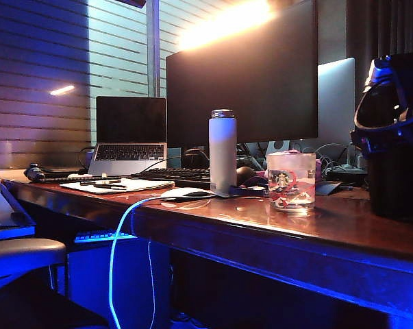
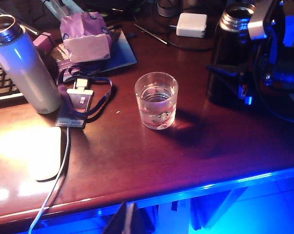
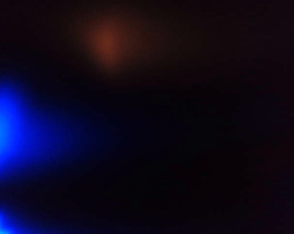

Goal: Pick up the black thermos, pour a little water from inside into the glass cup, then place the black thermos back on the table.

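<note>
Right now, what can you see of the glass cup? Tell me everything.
The glass cup is a short clear tumbler with a green round logo and red-pink markings on its side. It stands upright on the wooden table, with water in it, by the look well below the rim. The white bottle stands apart on one side, the black thermos apart on the other, with the right gripper at the thermos. Nothing touches the cup; the left gripper is well away from it.
</note>
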Robot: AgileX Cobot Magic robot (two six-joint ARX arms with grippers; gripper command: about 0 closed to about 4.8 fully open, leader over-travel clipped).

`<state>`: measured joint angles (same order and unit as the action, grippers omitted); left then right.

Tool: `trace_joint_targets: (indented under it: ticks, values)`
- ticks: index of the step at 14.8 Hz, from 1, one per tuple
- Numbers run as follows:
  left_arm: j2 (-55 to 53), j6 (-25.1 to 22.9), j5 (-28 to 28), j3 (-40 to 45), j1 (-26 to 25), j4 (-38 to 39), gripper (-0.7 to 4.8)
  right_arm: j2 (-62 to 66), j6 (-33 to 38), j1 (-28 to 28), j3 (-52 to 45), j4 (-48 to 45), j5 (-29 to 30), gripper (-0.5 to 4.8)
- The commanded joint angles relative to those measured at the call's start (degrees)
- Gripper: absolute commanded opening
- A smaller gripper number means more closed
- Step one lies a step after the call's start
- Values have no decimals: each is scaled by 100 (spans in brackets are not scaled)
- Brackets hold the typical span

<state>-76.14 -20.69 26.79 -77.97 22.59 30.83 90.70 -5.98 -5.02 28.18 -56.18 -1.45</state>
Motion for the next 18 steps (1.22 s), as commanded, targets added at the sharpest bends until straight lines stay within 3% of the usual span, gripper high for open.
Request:
trace_joint_targets:
  ticks: [1, 2, 3, 18]
  values:
    - [13, 33, 22, -28, 2, -48, -4, -31, 0, -7, -15, -94, 33, 405]
    - [13, 33, 22, -28, 2, -48, -4, -31, -2, -7, -15, -98, 33, 456]
    - [13, 33, 22, -28, 2, -48, -4, -31, -2, -7, -15, -101, 33, 473]
    - [13, 33, 22, -28, 2, -48, -4, -1134, -4, -11, -538, 415, 35, 479]
